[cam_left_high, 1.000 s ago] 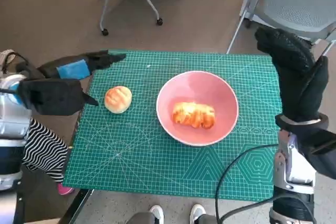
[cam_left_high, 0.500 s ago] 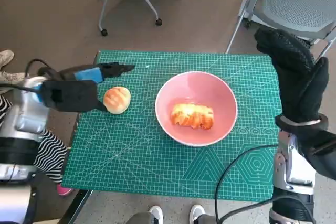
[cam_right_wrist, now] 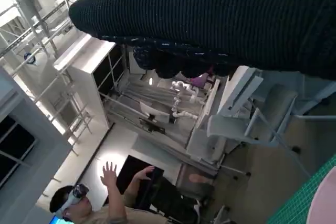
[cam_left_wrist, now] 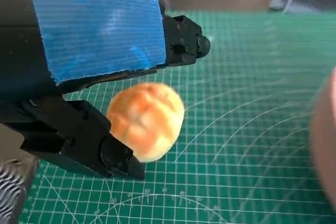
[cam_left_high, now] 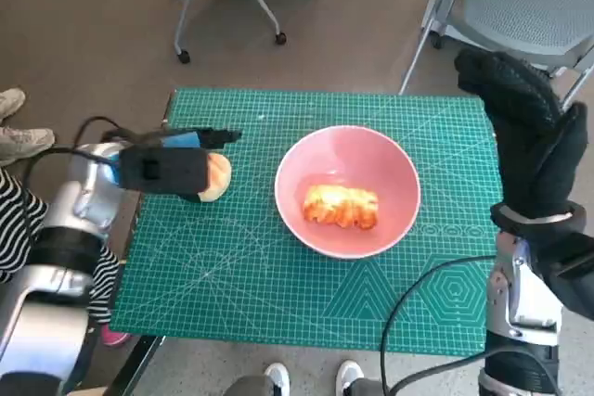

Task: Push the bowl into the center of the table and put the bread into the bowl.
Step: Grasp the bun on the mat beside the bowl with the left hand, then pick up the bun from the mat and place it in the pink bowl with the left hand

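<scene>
Green cutting mat (cam_left_high: 278, 275) covers my table; pink bowl (cam_left_high: 320, 150) sits near its middle with one bread piece (cam_left_high: 341, 205) inside. Round bun (cam_left_wrist: 146, 119) lies on the mat left of the bowl, my left hand (cam_left_high: 167, 166) around it, fingers apart, not clamped. My right hand (cam_left_high: 529, 141) is raised right of the bowl, holding nothing, fingers apart.

Bowl (cam_left_high: 348, 190) mid-mat (cam_left_high: 278, 294) holding bread (cam_left_high: 341, 206), bun (cam_left_high: 215, 176) to its left
</scene>
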`<act>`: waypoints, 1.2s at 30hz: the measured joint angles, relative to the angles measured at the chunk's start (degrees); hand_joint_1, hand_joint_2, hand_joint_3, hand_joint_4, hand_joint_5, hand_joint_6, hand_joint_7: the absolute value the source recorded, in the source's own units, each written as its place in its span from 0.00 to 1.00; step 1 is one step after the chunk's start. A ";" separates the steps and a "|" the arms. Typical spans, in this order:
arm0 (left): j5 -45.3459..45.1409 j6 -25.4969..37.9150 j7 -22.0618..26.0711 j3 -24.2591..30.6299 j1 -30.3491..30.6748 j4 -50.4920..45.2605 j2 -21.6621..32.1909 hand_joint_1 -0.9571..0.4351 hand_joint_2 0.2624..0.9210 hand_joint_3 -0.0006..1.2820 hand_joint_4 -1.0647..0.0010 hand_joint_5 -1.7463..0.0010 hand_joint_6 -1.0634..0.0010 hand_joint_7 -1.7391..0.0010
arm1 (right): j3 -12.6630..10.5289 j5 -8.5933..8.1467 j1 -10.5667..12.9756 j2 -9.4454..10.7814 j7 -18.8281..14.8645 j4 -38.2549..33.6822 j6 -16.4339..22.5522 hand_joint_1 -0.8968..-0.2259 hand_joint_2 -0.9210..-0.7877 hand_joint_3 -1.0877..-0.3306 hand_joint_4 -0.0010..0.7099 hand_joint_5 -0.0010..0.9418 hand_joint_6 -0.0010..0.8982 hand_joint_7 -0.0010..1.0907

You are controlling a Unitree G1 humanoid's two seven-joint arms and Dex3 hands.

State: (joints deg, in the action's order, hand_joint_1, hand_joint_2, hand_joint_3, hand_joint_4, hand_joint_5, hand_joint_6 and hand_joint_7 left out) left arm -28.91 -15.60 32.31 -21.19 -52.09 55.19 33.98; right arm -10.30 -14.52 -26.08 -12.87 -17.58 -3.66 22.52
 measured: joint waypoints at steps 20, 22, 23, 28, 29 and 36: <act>-9.58 1.93 -13.26 -7.92 -3.96 11.38 -3.19 0.68 0.98 0.04 0.26 0.44 0.41 0.39 | -0.68 -0.01 1.66 -0.40 0.03 2.87 -1.44 0.32 0.00 0.45 0.25 0.00 0.04 0.51; -9.61 1.01 -14.51 -8.04 -3.96 11.57 -3.18 0.68 0.98 0.03 0.25 0.41 0.40 0.37 | -0.70 -0.01 1.73 -0.40 0.03 2.88 -1.50 0.32 0.00 0.45 0.25 0.00 0.04 0.51; -9.60 0.51 -15.03 -8.04 -3.96 11.61 -3.15 0.68 0.98 0.03 0.25 0.41 0.40 0.37 | -0.70 0.00 1.75 -0.39 0.03 2.90 -1.51 0.32 0.00 0.45 0.25 0.00 0.04 0.51; -9.34 -1.80 -16.15 -7.82 -3.97 11.48 -2.65 0.69 0.98 0.03 0.25 0.38 0.38 0.37 | -0.66 0.00 1.85 -0.36 0.05 3.09 -1.60 0.31 0.00 0.45 0.25 0.00 0.04 0.51; -9.19 -2.10 -16.10 -7.68 -3.97 11.33 -2.52 0.69 0.98 0.03 0.26 0.38 0.38 0.37 | -0.65 0.00 1.89 -0.36 0.05 3.15 -1.62 0.31 0.00 0.45 0.25 0.00 0.04 0.51; -5.56 -3.08 -12.54 -3.45 -2.77 1.33 0.46 0.69 0.98 0.02 0.25 0.39 0.38 0.36 | -0.65 0.01 2.12 -0.36 0.04 3.39 -1.66 0.32 0.00 0.45 0.24 0.00 0.04 0.51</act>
State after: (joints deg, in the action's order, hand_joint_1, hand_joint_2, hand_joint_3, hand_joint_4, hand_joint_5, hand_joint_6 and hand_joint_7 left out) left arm -34.47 -18.68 19.77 -24.63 -54.86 56.52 34.45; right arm -10.95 -14.52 -23.96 -13.23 -17.54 -0.27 20.85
